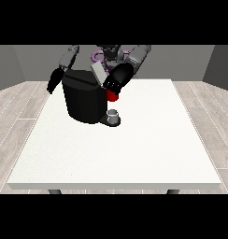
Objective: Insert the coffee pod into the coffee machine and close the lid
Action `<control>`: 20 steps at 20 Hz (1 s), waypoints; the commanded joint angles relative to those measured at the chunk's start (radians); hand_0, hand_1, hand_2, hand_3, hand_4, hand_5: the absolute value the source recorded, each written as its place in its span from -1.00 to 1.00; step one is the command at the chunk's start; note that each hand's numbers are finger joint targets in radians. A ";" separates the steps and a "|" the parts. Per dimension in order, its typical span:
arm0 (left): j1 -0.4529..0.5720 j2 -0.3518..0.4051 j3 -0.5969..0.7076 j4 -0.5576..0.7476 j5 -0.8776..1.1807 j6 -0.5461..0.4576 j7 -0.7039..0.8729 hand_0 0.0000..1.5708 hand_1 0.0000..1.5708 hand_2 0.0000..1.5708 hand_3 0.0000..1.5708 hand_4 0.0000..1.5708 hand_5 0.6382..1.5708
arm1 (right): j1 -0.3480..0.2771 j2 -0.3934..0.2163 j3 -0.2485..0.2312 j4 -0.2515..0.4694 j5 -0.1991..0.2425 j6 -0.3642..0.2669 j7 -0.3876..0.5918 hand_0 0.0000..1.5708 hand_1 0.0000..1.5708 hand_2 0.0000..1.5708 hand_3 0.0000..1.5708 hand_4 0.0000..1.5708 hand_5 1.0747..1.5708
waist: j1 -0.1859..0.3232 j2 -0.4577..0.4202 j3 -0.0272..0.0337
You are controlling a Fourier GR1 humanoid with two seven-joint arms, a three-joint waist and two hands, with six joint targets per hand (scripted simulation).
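Machine: a black, boxy coffee machine [85, 100] was seen on the large white table [134, 149], its grey lid [99, 72] tilted up.
Hand at view's right: a black hand [117, 80] was held at the lid; finger state could not be told.
Hand at view's left: a black hand [54, 81] hung beside the machine; fingers could not be told.
Red thing at the machine [112, 96]: seen just under the hand at view's right.
Grey thing [113, 114]: seen on the machine's base; whether it was the pod could not be told.
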 commanded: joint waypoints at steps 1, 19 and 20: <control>-0.008 0.039 0.033 0.029 0.004 0.038 -0.028 0.58 0.58 0.53 0.24 -1.00 1.00 | 0.003 -0.007 0.015 -0.039 -0.001 0.020 0.014 -1.00 -1.00 -1.00 -1.00 -1.00 1.00 | -0.039 0.031 -0.0017; -0.024 0.048 -0.019 -0.003 -0.090 0.110 -0.055 -1.00 -1.00 -0.21 -0.38 -1.00 1.00 | -0.048 -0.039 -0.011 0.011 0.028 -0.005 -0.001 -1.00 -1.00 -1.00 -1.00 -0.74 1.00 | -0.013 0.065 -0.0012; -0.021 0.060 -0.024 0.011 -0.095 0.085 -0.064 -1.00 -1.00 -0.25 -0.42 -1.00 1.00 | -0.060 -0.031 -0.009 0.004 0.033 -0.016 0.052 -1.00 -1.00 -1.00 -1.00 -0.81 1.00 | -0.004 0.043 -0.0014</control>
